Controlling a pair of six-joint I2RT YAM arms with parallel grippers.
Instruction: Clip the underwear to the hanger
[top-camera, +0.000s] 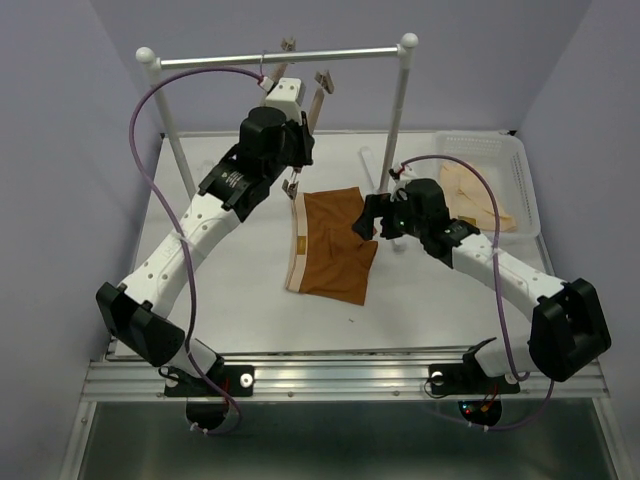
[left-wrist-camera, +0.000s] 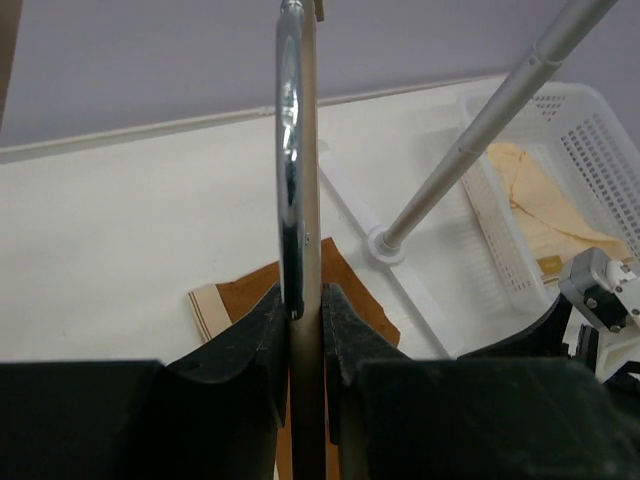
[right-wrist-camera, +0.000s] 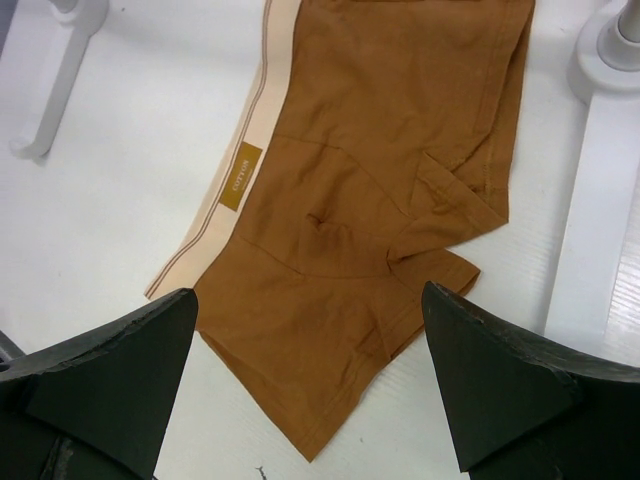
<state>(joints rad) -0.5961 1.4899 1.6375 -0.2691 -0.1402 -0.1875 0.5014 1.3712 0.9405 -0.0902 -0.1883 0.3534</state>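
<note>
Pinching hanger (left-wrist-camera: 310, 200) in nearly shut left gripper (left-wrist-camera: 303, 310), raised at 11 o'clock of underwear (top-camera: 330, 250), which lies flat in middle of table (top-camera: 220, 300). Hovering right gripper (right-wrist-camera: 310, 300) wide open, empty, over garment's 3 o'clock edge. Probably best: lower leftward across garment, pinch tan waistband (right-wrist-camera: 262, 110) corner rather than a leg fold, lift toward hanger end.

I'm looking at plain lavender walls (top-camera: 70, 100) closing in around the flat white tabletop (top-camera: 240, 310). A long steel rail on white posts (top-camera: 330, 54) is standing along the tabletop's far edge, and soft light is falling evenly.
</note>
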